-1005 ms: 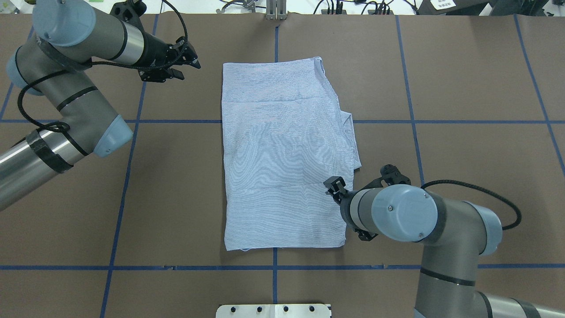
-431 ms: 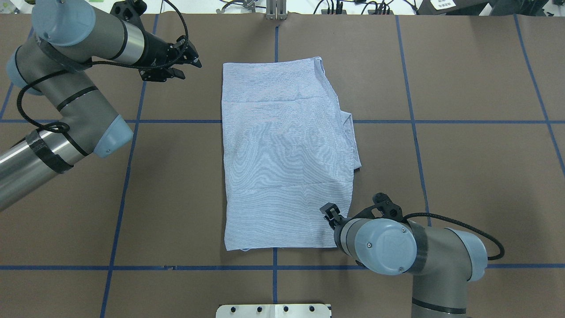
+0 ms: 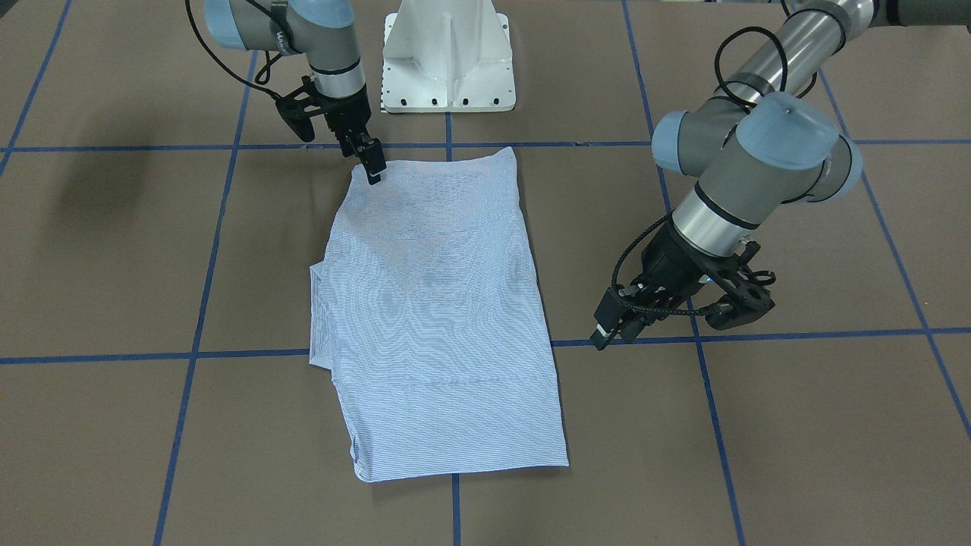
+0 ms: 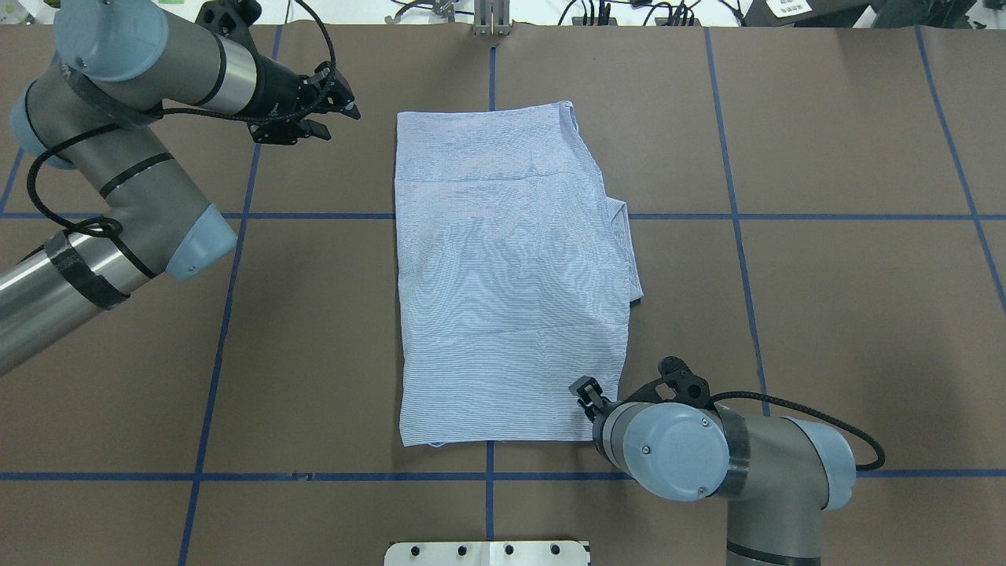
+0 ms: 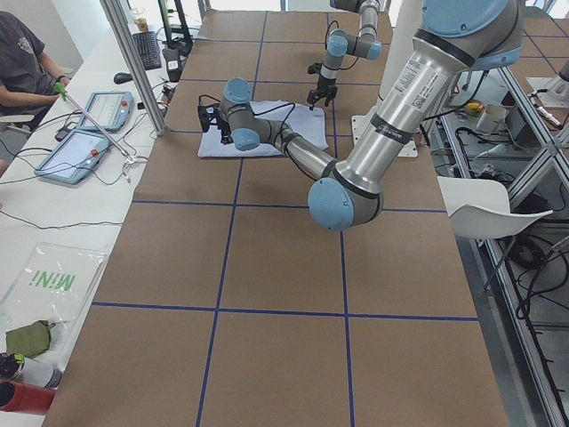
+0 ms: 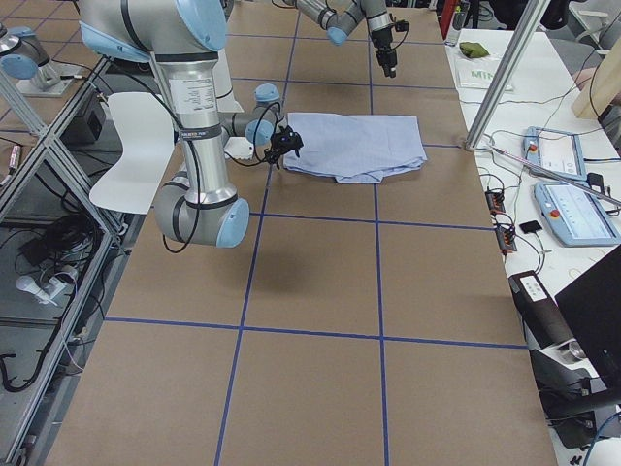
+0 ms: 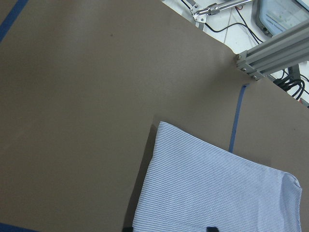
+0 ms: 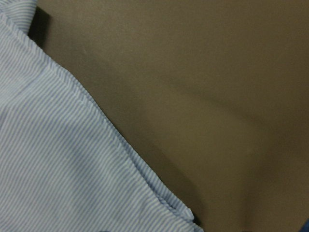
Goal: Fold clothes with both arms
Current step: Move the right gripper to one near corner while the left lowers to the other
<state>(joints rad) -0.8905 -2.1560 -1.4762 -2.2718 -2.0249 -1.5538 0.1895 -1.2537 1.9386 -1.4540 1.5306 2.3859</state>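
The light blue-and-white striped shirt (image 4: pixel 503 275) lies folded into a tall rectangle in the middle of the brown table; it also shows in the front view (image 3: pixel 432 318). Collar, pocket and buttons are hidden. My left gripper (image 4: pixel 342 122) is open and empty, off the shirt's far left corner; the front view (image 3: pixel 607 334) shows it above bare table. The left wrist view shows that corner (image 7: pixel 212 188). My right gripper (image 4: pixel 585 389) looks open, low over the shirt's near right corner (image 3: pixel 374 173). The right wrist view shows the shirt's hem (image 8: pixel 58 164) close up.
The white pedestal base (image 3: pixel 447 53) stands at the table's near edge. Blue tape lines (image 4: pixel 228 314) grid the table. An aluminium post (image 4: pixel 491 20) stands at the far edge. An operator (image 5: pixel 22 62) and tablets are at a side desk beyond the table.
My right arm has moved back towards the robot along the shirt's right edge, from mid-edge to the near right corner. The left arm has hardly moved. The shirt lies as before.
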